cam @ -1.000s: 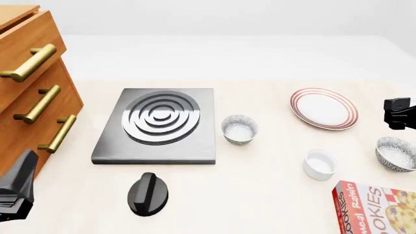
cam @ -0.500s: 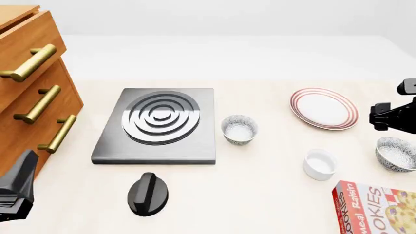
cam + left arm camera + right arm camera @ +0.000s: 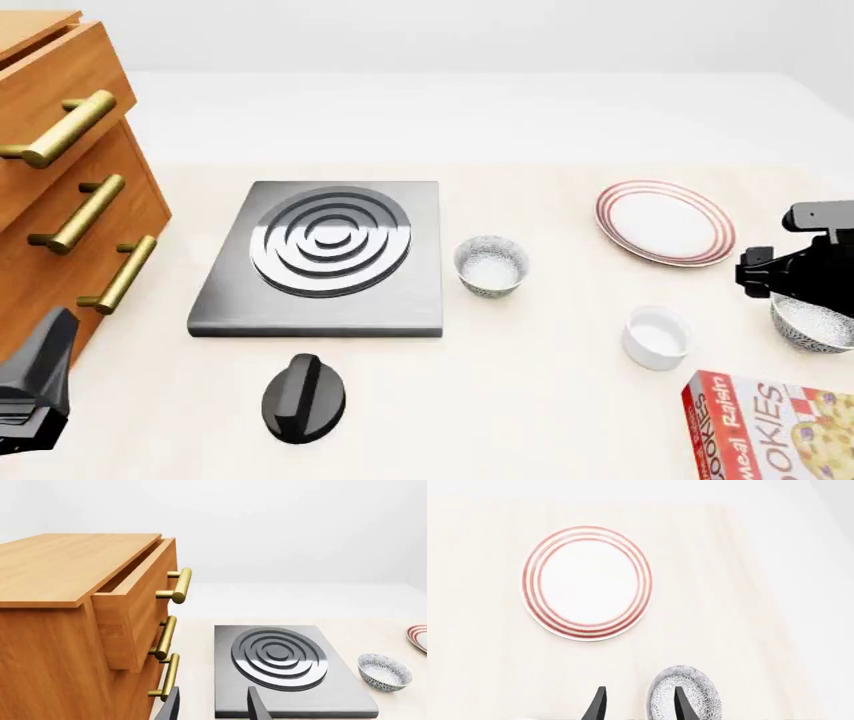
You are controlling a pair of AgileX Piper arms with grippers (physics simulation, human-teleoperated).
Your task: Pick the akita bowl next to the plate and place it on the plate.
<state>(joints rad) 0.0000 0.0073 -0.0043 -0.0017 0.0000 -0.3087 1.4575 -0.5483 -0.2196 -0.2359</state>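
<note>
- Your akita bowl (image 3: 814, 322) sits at the near right of the table (image 3: 534, 400), nearer to you than the plate (image 3: 665, 221) and apart from it, upright on the tabletop. The front view shows only part of it, because your right arm covers its far rim.
- The right wrist view gives you what the front view hides: the bowl's speckled rim (image 3: 685, 699) lies just beside one dark fingertip, and the plate (image 3: 588, 582) lies well beyond, bare and flat.
- Your right gripper (image 3: 637, 704) has its fingers spread apart with nothing between them; the bowl appears to lie under or just outside one finger, though the frame cuts off too low to be sure whether they touch.
- Left of the bowl stands the white ramekin (image 3: 657, 337), and near it at the table's edge the cookie box (image 3: 774, 425); only the front view shows the box.
- The second speckled bowl (image 3: 491, 265) stands further left, just beside the right edge of the stove plate (image 3: 327, 255). The left wrist view catches it too (image 3: 384, 672).
- The black knob (image 3: 304, 397) lies near you, in front of the stove.
- Your left gripper (image 3: 212, 707) hangs at the near left with its fingers apart, empty, facing the wooden drawer unit (image 3: 80, 625) with its brass handles; the top drawer is pulled out a little.
</note>
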